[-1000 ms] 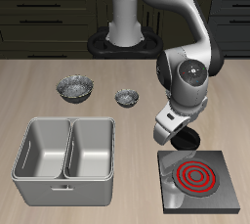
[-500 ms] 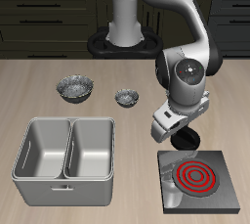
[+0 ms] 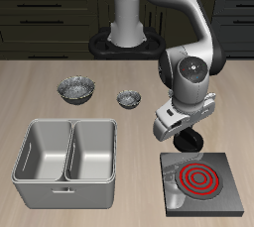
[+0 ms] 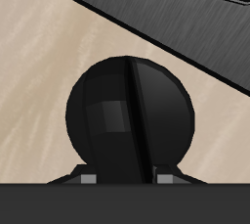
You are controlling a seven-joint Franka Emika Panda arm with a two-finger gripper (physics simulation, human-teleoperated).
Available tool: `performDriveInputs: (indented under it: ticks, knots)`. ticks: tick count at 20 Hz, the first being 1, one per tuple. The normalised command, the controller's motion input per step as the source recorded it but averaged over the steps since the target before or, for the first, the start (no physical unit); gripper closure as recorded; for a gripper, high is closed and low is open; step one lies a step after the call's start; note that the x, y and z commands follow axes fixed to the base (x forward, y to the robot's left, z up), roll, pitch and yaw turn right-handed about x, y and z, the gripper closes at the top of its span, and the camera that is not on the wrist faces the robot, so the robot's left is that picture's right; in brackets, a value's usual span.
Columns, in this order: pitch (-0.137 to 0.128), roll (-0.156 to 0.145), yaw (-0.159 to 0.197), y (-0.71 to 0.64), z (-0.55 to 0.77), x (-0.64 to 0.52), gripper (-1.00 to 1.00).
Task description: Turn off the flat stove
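Black rounded knob (image 4: 129, 120) beside stove edge (image 4: 146, 3).

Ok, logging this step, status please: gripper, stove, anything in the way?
Gripper low at flat stove's back corner, over a black round lump, open or shut unclear. Burner rings glowing red, stove on. Sink and two bowls well apart.

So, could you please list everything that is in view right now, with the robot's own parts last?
flat stove: one, dark grey slab, burner rings glowing red, near the table's front edge.
knob: one, black, round, right in front of the wrist camera; in the exterior view it shows just below the gripper.
sink: one, grey metal, two basins, beside the stove near the front edge.
bowls: two, grey patterned, the larger and the smaller, behind the sink.
table: one, light wood.
gripper: one, white and black, low over the stove's back corner; jaws hidden, state unclear.
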Motion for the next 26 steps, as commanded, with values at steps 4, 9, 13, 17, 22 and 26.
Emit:
performDriveInputs:
  ticks: [4,9,13,17,22,26]
  knots:
    - [-0.018,0.012,-0.053,0.05,0.07,0.01,1.00]
    - [-0.022,-0.024,-0.079,-0.01,0.06,0.04,1.00]
    - [-0.009,-0.003,-0.070,0.00,0.09,0.00,1.00]
    - [-0.008,0.000,-0.055,0.06,0.09,0.02,1.00]
    - [-0.008,-0.005,-0.084,0.00,0.05,0.06,1.00]
    - [-0.013,-0.012,-0.078,-0.03,0.04,0.10,1.00]
